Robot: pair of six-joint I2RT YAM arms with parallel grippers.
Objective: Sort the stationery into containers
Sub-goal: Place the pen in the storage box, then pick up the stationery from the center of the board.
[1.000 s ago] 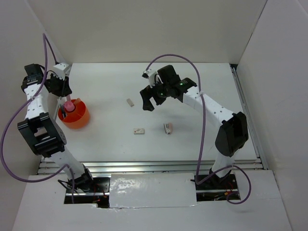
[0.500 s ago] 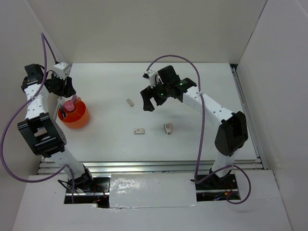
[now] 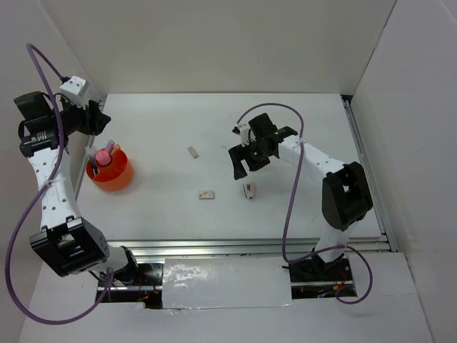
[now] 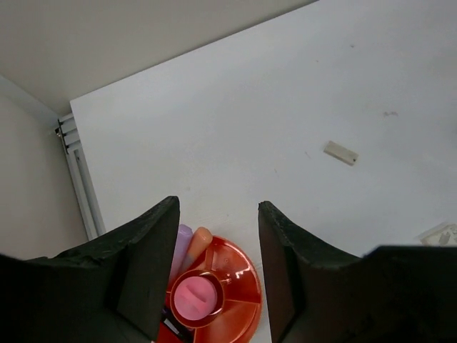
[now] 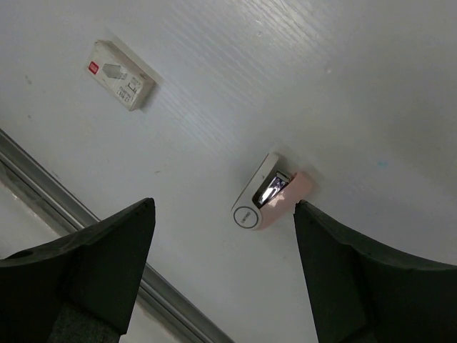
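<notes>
The orange-red tub [image 3: 118, 175] stands at the table's left, with the pink stubby cylinder [image 3: 104, 155] upright in it. The left wrist view looks down into the tub [image 4: 239, 275] and shows the pink cylinder [image 4: 193, 299], a lilac pen [image 4: 183, 239] and an orange bit [image 4: 198, 243]. My left gripper [image 3: 100, 125] hovers above and behind it, open and empty [image 4: 218, 204]. My right gripper [image 3: 248, 168] hangs open over a white-and-pink piece [image 3: 249, 190] [image 5: 268, 193]. A white labelled block [image 3: 206, 194] [image 5: 123, 75] and a small white block [image 3: 193, 151] [image 4: 340, 152] lie loose.
White walls close in the table on the left, back and right. A metal rail [image 3: 214, 246] runs along the near edge and another [image 3: 360, 157] along the right side. The left wall rail [image 4: 75, 164] is close to the tub.
My left gripper has opened, left the pink cylinder in the tub and pulled up and back. My right arm has swung right and nearer, over the white-and-pink piece.
</notes>
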